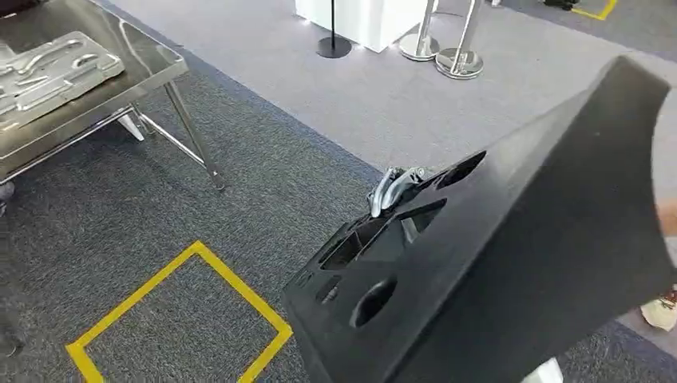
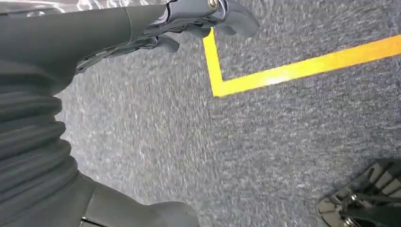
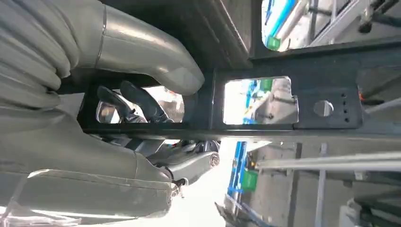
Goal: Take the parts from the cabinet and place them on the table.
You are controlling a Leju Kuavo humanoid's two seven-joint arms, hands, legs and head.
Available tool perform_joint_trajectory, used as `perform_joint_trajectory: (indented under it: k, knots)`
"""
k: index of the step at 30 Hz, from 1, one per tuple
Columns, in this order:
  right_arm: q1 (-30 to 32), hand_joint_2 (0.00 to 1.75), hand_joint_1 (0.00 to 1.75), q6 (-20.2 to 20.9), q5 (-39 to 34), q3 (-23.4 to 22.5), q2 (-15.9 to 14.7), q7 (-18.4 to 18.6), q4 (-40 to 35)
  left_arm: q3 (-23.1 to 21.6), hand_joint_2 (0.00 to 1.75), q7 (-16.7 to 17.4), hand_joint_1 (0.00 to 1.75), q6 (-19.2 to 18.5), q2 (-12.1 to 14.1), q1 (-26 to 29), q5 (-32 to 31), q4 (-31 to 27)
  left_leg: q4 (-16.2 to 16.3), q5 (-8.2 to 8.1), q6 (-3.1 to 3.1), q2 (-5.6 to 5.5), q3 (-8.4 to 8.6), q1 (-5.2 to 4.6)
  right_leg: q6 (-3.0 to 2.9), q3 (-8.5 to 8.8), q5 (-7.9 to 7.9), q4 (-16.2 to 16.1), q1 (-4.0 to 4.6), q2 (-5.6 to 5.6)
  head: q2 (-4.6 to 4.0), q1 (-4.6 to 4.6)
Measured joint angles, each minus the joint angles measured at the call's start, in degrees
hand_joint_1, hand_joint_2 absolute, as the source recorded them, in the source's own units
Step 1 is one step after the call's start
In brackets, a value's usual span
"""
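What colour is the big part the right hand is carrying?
Black, matte, with cut-out openings; the part shows best in the head view, held by the right hand.

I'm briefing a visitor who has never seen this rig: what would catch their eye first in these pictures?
First, the big black part with cut-out holes, filling the lower right of the head view, with the right hand reaching through one opening to hold it. Next, the yellow tape square on the grey carpet at lower left. Then the shiny metal table at upper left, carrying a silver tray.
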Motion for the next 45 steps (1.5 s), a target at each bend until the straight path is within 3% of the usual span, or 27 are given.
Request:
perform_joint_trajectory:
  k: [2, 3, 4, 8, 9, 10, 11, 13, 15, 16, 18, 19, 20, 24, 25, 26, 27, 29, 31, 33, 34, 35, 39, 40, 41, 43, 45]
  knots:
    - [0.0, 1.75, 1.75, -0.1, 0.0, 0.0, 0.0, 0.0, 0.0, 0.0, 1.75, 0.4, 0.00, -0.1, -0.1, 0.1, 0.0, 0.0, 0.3, -0.13, -0.21, -1.62, 0.10, 0.07, -0.17, 4.09, 5.30, -8.9, -0.30, 0.72, 0.00, 0.02]
    - [0.0, 1.75, 1.75, -0.1, 0.0, 0.0, 0.0, 0.0, 0.0, 0.0, 1.75, 0.5, 0.00, -0.2, -0.1, 0.1, 0.0, 0.0, 0.6, -0.24, -0.41, -2.39, 0.10, 0.13, -0.26, 6.48, 7.71, -14.0, -0.52, 2.15, 0.00, 0.04]
    - [0.0, 1.75, 1.75, -0.1, 0.1, 0.0, 0.0, 0.0, 0.0, 0.0, 1.75, 0.7, 0.00, -0.2, -0.1, 0.0, 0.0, 0.0, 0.9, -0.36, -0.82, -3.10, -0.30, -0.12, -0.38, 7.53, 7.11, -16.3, -0.72, 5.22, 0.00, 0.02]
    - [0.1, 1.75, 1.75, -0.1, 0.2, 0.0, 0.0, 0.1, 0.0, 0.0, 1.75, 1.6, 0.00, -0.4, -0.2, 0.6, 0.0, 0.0, 0.6, 0.29, -2.48, -5.41, -1.21, 0.51, -1.44, 7.33, 7.52, -16.9, -0.34, 3.27, 0.00, 0.02]
    - [0.1, 1.75, 1.75, -0.1, 0.2, 0.0, 0.0, 0.1, 0.0, 0.0, 1.75, 1.8, 0.00, -0.4, -0.2, 0.7, 0.0, 0.1, 0.9, -0.01, -2.59, -4.48, -1.32, 0.66, -2.01, 7.58, 7.90, -17.6, -0.80, 2.38, 0.00, 0.04]
    - [0.2, 1.75, 1.75, 0.0, 0.2, 0.0, 0.0, 0.1, 0.0, 0.0, 1.75, 1.8, 0.00, -0.4, -0.3, 0.8, 0.0, 0.1, 2.4, -1.16, -2.85, -0.79, -2.02, 0.20, -2.17, 7.85, 7.95, -17.9, -0.61, 1.81, 0.00, -0.40]
    - [0.2, 1.75, 1.75, 0.0, 0.2, 0.0, 0.0, 0.1, 0.0, 0.0, 1.75, 1.8, 0.00, -0.4, -0.3, 0.6, 0.0, 0.1, 5.8, -3.26, -3.12, 1.22, -3.65, 0.23, -2.55, 7.90, 7.90, -17.9, -0.48, 0.93, 0.00, -0.81]
    - [0.4, 1.75, 1.75, 0.0, 0.2, 0.0, 0.0, 0.1, 0.0, 0.0, 1.75, 1.8, 0.00, -0.4, -0.5, 0.3, 0.0, 0.1, 15.0, -7.51, -3.46, 2.49, -8.09, 0.54, -2.76, 7.87, 7.75, -17.9, -0.17, -0.78, 0.00, -0.81]
    - [0.7, 1.75, 1.75, 0.0, 0.2, 0.0, 0.0, 0.1, 0.2, 0.0, 1.75, 1.7, 0.00, -0.6, -0.9, 0.5, 0.0, 0.1, 19.0, -8.10, -3.59, 2.84, -9.83, 0.58, -2.78, 7.87, 7.65, -17.9, -0.04, -2.30, 0.00, -0.81]
    - [0.7, 1.75, 1.75, 0.0, 0.2, 0.0, 0.0, 0.1, 0.2, 0.0, 1.75, 1.7, 0.00, -0.6, -1.0, 0.7, 0.0, 0.1, 16.7, -6.47, -3.55, 2.91, -8.51, 0.58, -2.74, 7.93, 7.56, -17.9, 0.00, -2.99, 0.00, -0.79]
    - [0.7, 1.75, 1.75, 0.0, 0.2, 0.0, 0.0, 0.1, 0.2, 0.0, 1.75, 1.7, 0.00, -0.6, -1.0, 0.7, 0.0, 0.1, 6.6, -1.76, -3.08, 4.06, -2.96, 0.43, -2.55, 8.27, 7.32, -17.9, 0.12, -4.25, 0.00, -0.79]
    - [0.7, 1.75, 1.75, 0.0, 0.2, 0.0, 0.0, 0.1, 0.2, 0.0, 1.75, 1.7, 0.00, -0.6, -0.9, 0.6, 0.0, 0.1, 1.5, -0.47, -2.47, 6.87, -0.06, 0.09, -2.34, 8.56, 7.15, -17.9, 0.22, -4.90, 0.00, -0.83]
    - [0.7, 1.75, 1.75, 0.0, 0.2, 0.0, 0.0, 0.0, 0.2, 0.0, 1.75, 1.6, 0.00, -0.6, -0.9, 0.3, 0.0, 0.1, 0.3, -1.20, -1.97, 8.02, 0.31, -0.78, -1.99, 8.53, 6.94, -17.7, 0.68, -5.36, 0.00, -0.76]
    - [0.5, 1.75, 1.75, 0.1, 0.1, 0.0, 0.0, 0.0, 0.2, 0.0, 1.75, 1.4, 0.00, -0.9, -1.0, 0.7, 0.0, 0.1, -0.1, -0.68, -0.84, 5.20, 0.12, -0.39, -0.93, 9.04, 6.63, -17.9, 0.85, -7.73, 0.00, -0.83]
    - [0.5, 1.75, 1.75, 0.3, 0.0, 0.0, 0.0, 0.0, 0.2, 0.0, 1.75, 1.2, 0.00, -0.9, -1.0, 0.9, 0.0, 0.1, -0.4, -0.39, -0.68, 4.53, 0.46, -0.12, -0.56, 8.94, 5.91, -17.1, 0.29, -5.67, 0.00, -0.76]
    - [0.4, 1.75, 1.75, 0.5, 0.0, -0.1, 0.0, -0.2, 0.2, 0.0, 1.75, 1.1, 0.00, -1.0, -1.0, 0.6, 0.0, 0.1, -0.5, -0.19, -0.31, 3.98, 0.37, 0.00, -0.48, 7.70, 3.94, -14.3, 0.17, -2.68, 0.00, -0.66]
    - [0.5, 1.75, 1.75, 0.8, 0.0, -0.2, 0.0, -0.2, 0.3, 0.0, 1.75, 1.1, 0.00, -1.0, -1.0, 0.4, 0.0, 0.1, -0.5, -0.13, -0.18, 3.29, 0.31, 0.00, -0.37, 5.53, 1.54, -9.6, 0.03, -1.01, 0.00, -0.59]
    - [0.7, 1.75, 1.75, 1.0, 0.0, -0.4, 0.0, -0.1, 0.5, 0.0, 1.75, 1.1, 0.00, -1.0, -1.1, 0.3, 0.0, 0.1, -0.4, -0.09, -0.12, 1.64, 0.18, -0.04, -0.09, 0.85, -1.72, -0.3, -0.07, -0.05, 0.00, -0.59]
    - [0.7, 1.75, 1.75, 1.1, -0.1, -0.5, 0.0, -0.1, 0.6, 0.0, 1.75, 1.1, 0.00, -1.0, -1.2, 0.4, 0.0, 0.1, -0.1, -0.16, -0.18, 0.12, 0.19, -0.01, -0.04, 0.31, 0.20, -0.4, -0.16, 0.04, 0.00, -0.59]
    - [0.7, 1.75, 1.75, 1.1, -0.2, -0.5, 0.0, -0.1, 0.6, 0.0, 1.75, 1.1, 0.00, -0.9, -1.2, 0.4, 0.0, 0.1, 0.3, -0.32, -0.44, -1.58, 0.30, 0.08, -0.17, 4.28, 5.85, -9.8, -0.47, 0.70, 0.00, -0.59]
    - [0.6, 1.75, 1.75, 1.1, -0.2, -0.5, 0.0, -0.1, 0.6, 0.0, 1.75, 1.1, 0.00, -0.9, -1.2, 0.3, 0.0, 0.1, 0.5, -0.48, -0.67, -2.32, 0.17, 0.14, -0.20, 6.51, 8.18, -14.9, -0.77, 2.95, 0.00, -0.44]
    - [0.6, 1.75, 1.75, 1.1, -0.2, -0.5, 0.0, -0.2, 0.7, 0.0, 1.75, 1.1, 0.00, -0.9, -1.2, 0.2, 0.0, 0.1, 0.9, -0.56, -1.02, -2.93, -0.29, -0.14, -0.19, 7.05, 7.41, -16.6, -0.91, 5.62, 0.00, -0.24]
    - [0.3, 1.75, 1.75, 1.1, -0.3, -0.5, 0.0, -0.1, 0.8, 0.0, 1.75, 1.1, 0.00, -0.9, -1.1, 0.7, 0.0, 0.1, 0.3, -0.01, -2.60, -5.20, -1.13, 0.41, -1.43, 7.07, 7.92, -17.1, -0.72, 3.24, 0.00, -0.26]
    - [0.2, 1.75, 1.75, 1.1, -0.3, -0.5, 0.0, -0.1, 0.8, 0.0, 1.75, 1.1, 0.00, -0.9, -1.2, 0.8, 0.0, 0.1, 0.9, -0.39, -2.68, -2.89, -1.08, 0.46, -1.89, 7.34, 8.23, -17.7, -0.86, 2.36, 0.00, -0.28]
    - [0.1, 1.75, 1.75, 1.1, -0.3, -0.5, 0.2, -0.2, 0.8, 0.0, 1.75, 1.1, 0.00, -0.9, -1.1, 0.6, 0.0, 0.1, 3.0, -1.99, -3.02, 0.70, -2.09, 0.25, -2.14, 7.46, 8.22, -17.8, -0.78, 1.68, 0.00, -0.92]
    - [0.2, 1.75, 1.75, 1.0, -0.3, -0.5, 0.2, -0.2, 0.8, 0.0, 1.75, 1.1, 0.00, -0.9, -1.1, 0.3, 0.0, 0.1, 11.7, -6.71, -3.59, 2.49, -6.25, 0.48, -2.41, 7.47, 8.09, -17.8, -0.55, -0.01, 0.00, -1.07]
    - [0.3, 1.75, 1.75, 1.0, -0.2, -0.5, 0.2, -0.2, 0.9, 0.0, 1.75, 0.8, 0.00, -1.0, -1.2, 0.2, -0.1, 0.1, 18.4, -8.92, -3.94, 2.78, -9.38, 0.67, -2.53, 7.43, 7.98, -17.8, -0.45, -1.60, 0.00, -1.09]
